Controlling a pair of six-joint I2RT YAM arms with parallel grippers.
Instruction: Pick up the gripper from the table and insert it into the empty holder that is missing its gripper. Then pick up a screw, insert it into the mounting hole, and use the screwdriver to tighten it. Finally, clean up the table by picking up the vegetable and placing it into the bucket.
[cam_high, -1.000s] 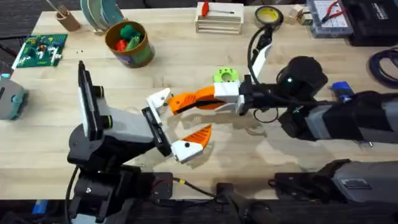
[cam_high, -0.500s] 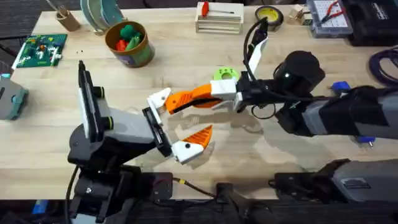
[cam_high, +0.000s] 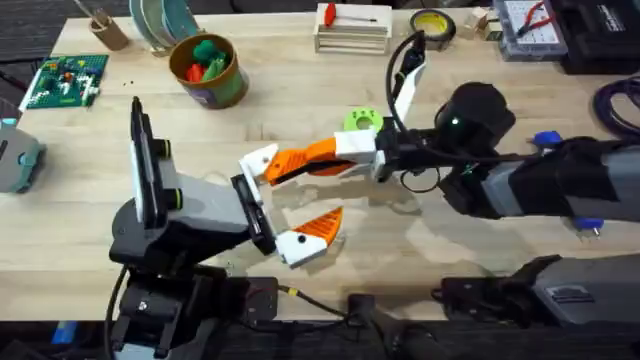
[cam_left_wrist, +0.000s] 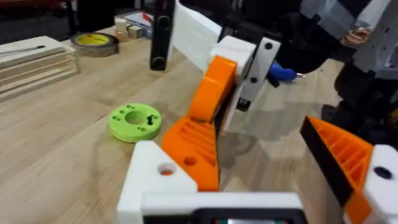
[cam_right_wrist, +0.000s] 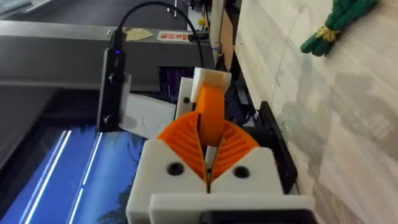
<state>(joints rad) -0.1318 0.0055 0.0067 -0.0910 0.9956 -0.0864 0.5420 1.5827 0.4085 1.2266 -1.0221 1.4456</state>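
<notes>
left tool (cam_high: 285, 205): wide open, empty | right tool (cam_high: 305, 162): clamps gripper (cam_high: 290, 163) at holder (cam_high: 258, 160)

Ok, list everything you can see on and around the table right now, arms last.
Bucket: 1, olive-gold, far left, toy items inside.
Green disc: 1, bright green, table centre.
White rack: 1, far edge, red-handled tool on top.
Yellow tape roll: 1, far right.
Green circuit board: 1, left edge.
Vegetable: 1, dark green, on the wood.
Gripper: 1, orange, clamped in the right gripper, at the left gripper's holder.
Left gripper: open.
</notes>
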